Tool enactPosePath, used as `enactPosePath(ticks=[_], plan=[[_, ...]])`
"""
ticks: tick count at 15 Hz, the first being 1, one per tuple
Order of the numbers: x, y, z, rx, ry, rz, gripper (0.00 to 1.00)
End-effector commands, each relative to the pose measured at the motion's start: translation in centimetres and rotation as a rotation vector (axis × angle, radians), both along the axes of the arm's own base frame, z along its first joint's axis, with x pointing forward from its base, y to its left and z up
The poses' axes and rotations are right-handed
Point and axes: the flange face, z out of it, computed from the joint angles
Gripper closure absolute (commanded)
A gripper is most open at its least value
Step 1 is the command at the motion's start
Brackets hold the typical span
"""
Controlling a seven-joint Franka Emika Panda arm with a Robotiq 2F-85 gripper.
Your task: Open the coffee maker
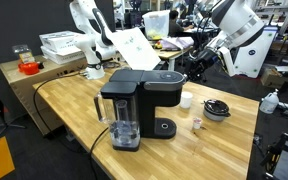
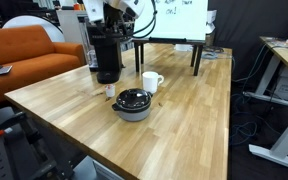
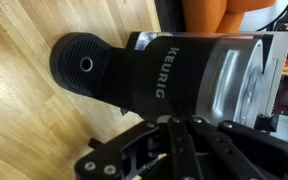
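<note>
The coffee maker (image 1: 136,108) stands with its lid down on the wooden bench (image 1: 224,145). The tool (image 3: 174,128) hangs close over its top, and I cannot tell whether it is clenched or released. A white mug (image 2: 152,82) and a round black object (image 2: 134,104) sit nearby.

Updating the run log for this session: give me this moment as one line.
tool: over coffee maker | lid: down, not yet opened | contact: none seen | tool opening: unclear
</note>
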Motion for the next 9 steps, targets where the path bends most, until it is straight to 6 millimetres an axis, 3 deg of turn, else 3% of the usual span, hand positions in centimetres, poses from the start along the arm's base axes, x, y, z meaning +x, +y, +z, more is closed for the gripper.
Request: enactPosePath(ticks=[1, 9], plan=[[1.0, 0.2, -0.1, 0.017, -0.023, -0.009, 1.00], [-0.9, 0.7, -0.5, 0.026, -0.012, -0.022, 1.00]])
